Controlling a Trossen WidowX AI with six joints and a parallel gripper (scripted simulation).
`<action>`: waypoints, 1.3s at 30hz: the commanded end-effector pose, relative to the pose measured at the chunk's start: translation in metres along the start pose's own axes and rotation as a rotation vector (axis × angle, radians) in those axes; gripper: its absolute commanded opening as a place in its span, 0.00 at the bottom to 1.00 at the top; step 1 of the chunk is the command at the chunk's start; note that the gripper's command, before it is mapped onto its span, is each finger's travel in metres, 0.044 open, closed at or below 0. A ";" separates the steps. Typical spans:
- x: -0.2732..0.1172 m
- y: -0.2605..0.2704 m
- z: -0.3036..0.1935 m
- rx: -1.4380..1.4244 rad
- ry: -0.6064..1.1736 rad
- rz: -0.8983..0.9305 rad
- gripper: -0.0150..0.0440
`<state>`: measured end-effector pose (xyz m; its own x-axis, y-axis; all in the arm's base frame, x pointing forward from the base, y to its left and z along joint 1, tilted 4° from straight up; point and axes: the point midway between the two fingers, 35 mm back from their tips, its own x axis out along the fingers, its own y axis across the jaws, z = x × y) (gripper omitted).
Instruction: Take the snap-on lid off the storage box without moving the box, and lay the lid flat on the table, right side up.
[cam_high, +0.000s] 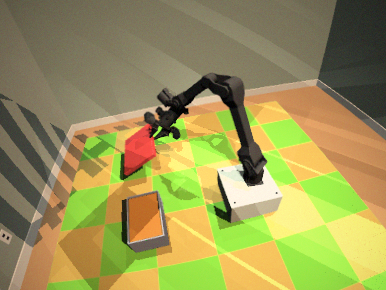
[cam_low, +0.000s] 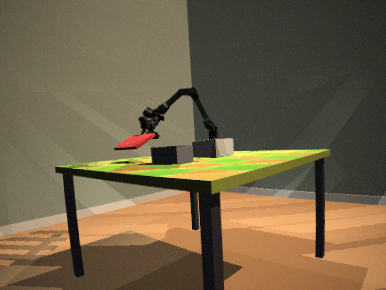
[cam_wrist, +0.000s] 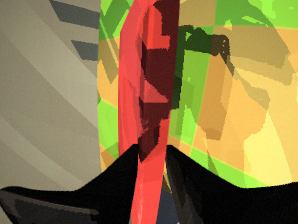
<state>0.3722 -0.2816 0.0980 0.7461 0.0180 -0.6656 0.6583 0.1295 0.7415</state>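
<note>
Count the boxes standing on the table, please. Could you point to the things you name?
2: an open grey storage box with an orange interior (cam_high: 165, 232) (cam_low: 172, 155), and a white box-shaped base (cam_high: 255, 206) (cam_low: 223, 148) under the black arm. None seems hidden.

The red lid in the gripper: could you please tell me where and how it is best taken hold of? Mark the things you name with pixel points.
Probably by one edge, as the gripper (cam_high: 161, 134) (cam_low: 150, 135) (cam_wrist: 152, 149) does now, coming from the arm's side with a finger on each broad face. The red lid (cam_high: 139, 151) (cam_low: 135, 142) (cam_wrist: 131, 80) is a wide, thin slab, tilted above the table, so its thickness suits the jaws better than its width.
</note>
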 end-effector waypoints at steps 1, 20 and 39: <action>0.002 -0.001 -0.001 -0.006 0.004 0.009 0.25; 0.012 -0.013 -0.001 -0.006 0.004 0.009 0.25; 0.022 -0.025 -0.001 -0.006 0.004 0.009 0.25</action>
<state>0.3714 -0.2841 0.0662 0.7453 0.0187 -0.6664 0.6592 0.1288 0.7408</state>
